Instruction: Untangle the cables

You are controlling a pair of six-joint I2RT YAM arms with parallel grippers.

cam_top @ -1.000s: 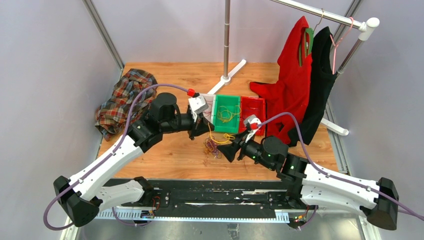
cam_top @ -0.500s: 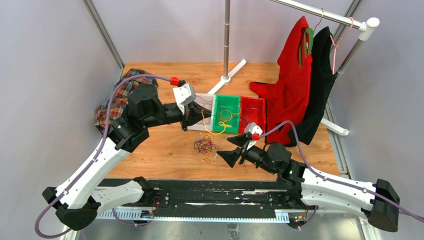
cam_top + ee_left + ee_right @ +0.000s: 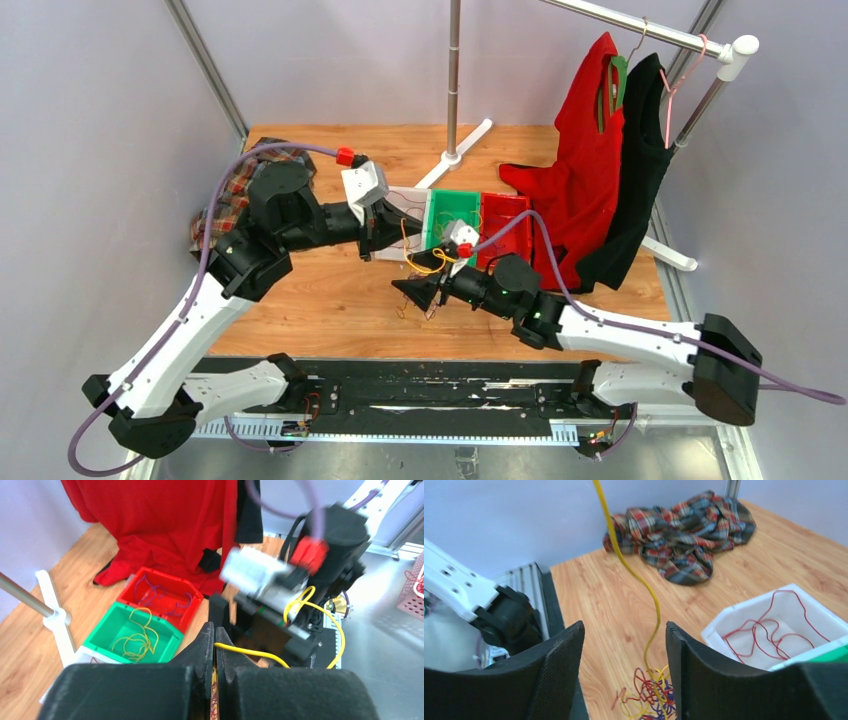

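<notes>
My left gripper (image 3: 388, 240) is shut on a yellow cable (image 3: 420, 262). The strand runs from its jaws down to a tangle of red, yellow and purple cables (image 3: 418, 306) on the wood. In the left wrist view the left gripper (image 3: 215, 630) shows the yellow cable (image 3: 250, 653) pinched between closed tips. My right gripper (image 3: 415, 291) hovers open high above the tangle. In the right wrist view the right gripper (image 3: 624, 630) has the slack yellow cable (image 3: 651, 600) hanging between its fingers, untouched, with the tangle (image 3: 649, 700) below.
A white bin (image 3: 410, 192) holds red cables, a green bin (image 3: 436, 215) yellow ones, and a red bin (image 3: 505, 198) purple ones. A plaid cloth (image 3: 232, 200) lies at the left. Red (image 3: 580, 170) and black (image 3: 635, 170) garments hang from a rack at the right.
The left gripper pulled up with the yellow cable. The right arm swung left and forward over the tangle.
</notes>
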